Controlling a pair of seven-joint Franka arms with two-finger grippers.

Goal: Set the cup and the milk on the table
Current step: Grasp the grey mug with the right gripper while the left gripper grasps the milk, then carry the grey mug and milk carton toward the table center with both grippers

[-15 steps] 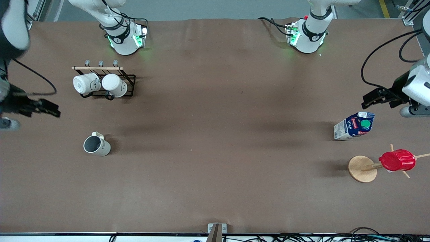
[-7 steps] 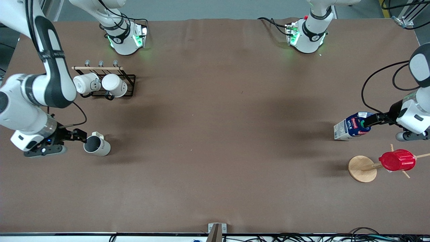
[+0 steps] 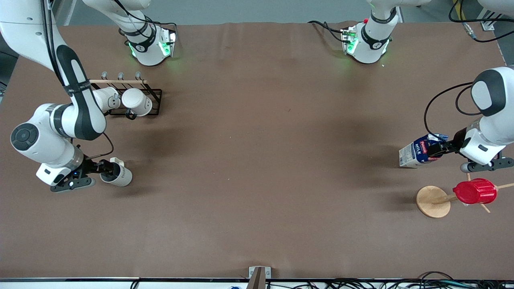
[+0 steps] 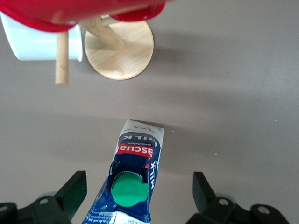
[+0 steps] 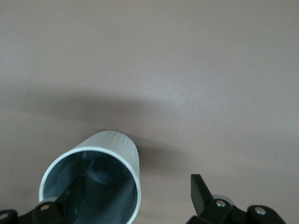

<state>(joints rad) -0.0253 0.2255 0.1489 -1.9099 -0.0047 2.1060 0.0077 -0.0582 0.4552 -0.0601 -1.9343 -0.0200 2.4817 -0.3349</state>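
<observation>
Front view: right hand point(image 3: 105, 169) open around cup point(image 3: 116, 173), left hand point(image 3: 438, 149) open around milk point(image 3: 417, 152); neither gripped, both on desk point(image 3: 257, 160).

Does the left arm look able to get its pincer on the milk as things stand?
Probably yes. The left pincer is open and already straddles the upright milk on the table, green cap between its fingers, nothing between them; the red cup stands clear.
</observation>
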